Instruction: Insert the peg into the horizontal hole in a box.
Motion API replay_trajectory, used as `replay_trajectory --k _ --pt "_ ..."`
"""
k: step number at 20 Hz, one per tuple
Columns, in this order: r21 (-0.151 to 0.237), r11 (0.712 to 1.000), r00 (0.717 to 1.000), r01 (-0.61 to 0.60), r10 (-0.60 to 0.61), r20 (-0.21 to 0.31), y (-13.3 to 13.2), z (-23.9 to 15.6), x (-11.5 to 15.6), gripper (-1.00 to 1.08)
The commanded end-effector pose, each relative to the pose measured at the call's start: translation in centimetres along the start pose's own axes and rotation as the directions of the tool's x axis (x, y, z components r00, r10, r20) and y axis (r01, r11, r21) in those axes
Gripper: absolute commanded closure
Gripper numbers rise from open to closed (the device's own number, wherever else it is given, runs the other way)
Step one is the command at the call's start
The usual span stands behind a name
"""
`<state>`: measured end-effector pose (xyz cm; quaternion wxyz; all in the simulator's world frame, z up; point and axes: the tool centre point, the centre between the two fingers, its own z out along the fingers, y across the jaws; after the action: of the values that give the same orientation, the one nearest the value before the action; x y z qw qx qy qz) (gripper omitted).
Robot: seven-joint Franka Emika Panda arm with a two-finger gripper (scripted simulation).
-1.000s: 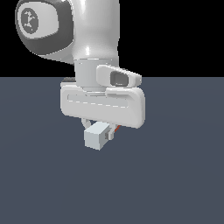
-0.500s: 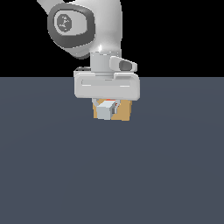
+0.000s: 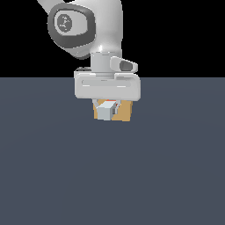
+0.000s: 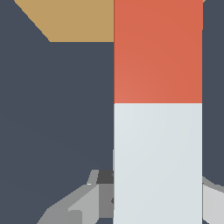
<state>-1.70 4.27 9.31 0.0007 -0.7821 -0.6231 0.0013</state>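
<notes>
My gripper [image 3: 107, 107] is shut on the peg [image 3: 105, 111], holding it level above the floor. In the exterior view I see the peg's pale grey-white end facing the camera, with a sliver of red-orange behind it. In the wrist view the peg [image 4: 157, 109] runs from its pale half near my fingers [image 4: 83, 203] to its red-orange half, which points at the tan box [image 4: 74, 19]. The box [image 3: 123, 112] stands just behind the peg in the exterior view. The hole is hidden by the peg and my hand.
A dark grey-blue floor [image 3: 52, 167] spreads all around. The arm's white hand body [image 3: 107, 88] hangs over the peg and hides the box's top part.
The arm has carried the peg away from the camera and to the exterior view's right, up to the tan box, which has come into view behind it. The grip is unchanged.
</notes>
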Motion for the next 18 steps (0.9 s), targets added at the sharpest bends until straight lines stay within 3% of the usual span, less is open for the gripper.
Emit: replay_trajectory --k 1,11,18 --pt "0.000 1.000 1.000 0.000 0.000 0.000 0.0 0.0 0.0 1.08" --pt "-0.002 1.000 1.000 0.003 -0.003 -0.001 0.0 -0.1 0.7 1.08" --pt "-0.003 1.000 1.000 0.003 -0.003 -0.002 -0.1 -0.2 5.1 1.08"
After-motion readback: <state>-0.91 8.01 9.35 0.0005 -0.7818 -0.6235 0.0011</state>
